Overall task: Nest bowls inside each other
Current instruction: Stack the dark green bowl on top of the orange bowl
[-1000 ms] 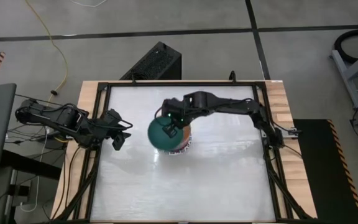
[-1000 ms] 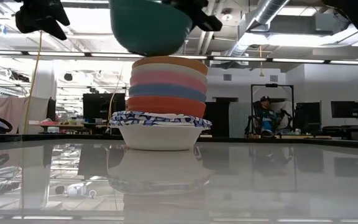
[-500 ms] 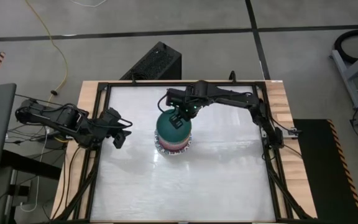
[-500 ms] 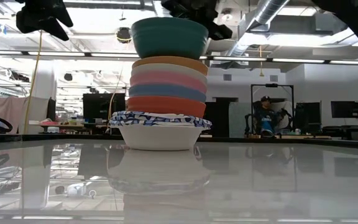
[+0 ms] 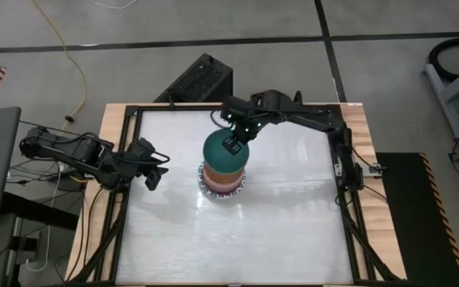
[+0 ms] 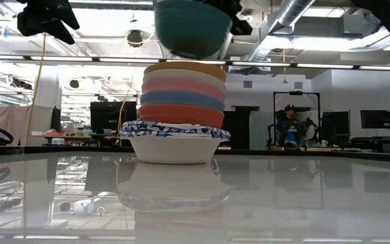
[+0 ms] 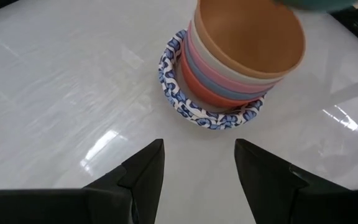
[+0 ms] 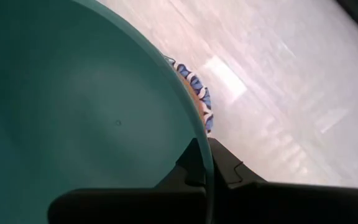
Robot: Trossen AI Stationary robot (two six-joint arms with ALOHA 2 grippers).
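From above, the right gripper pinches the green bowl by its rim over the stack mid-bench; the left gripper waits near the bench's left edge, jaws open. At bench level the bowl hangs tilted, clear of the orange bowl. It looks light, stiff and slick, so the rim is the best hold.

A glossy white table top mirrors the ceiling lights and the stack of bowls standing on it. Pale, bare wood edges border the table top, under a matt black metal frame. The green bowl above the stack looks smooth, with a soft satin sheen.
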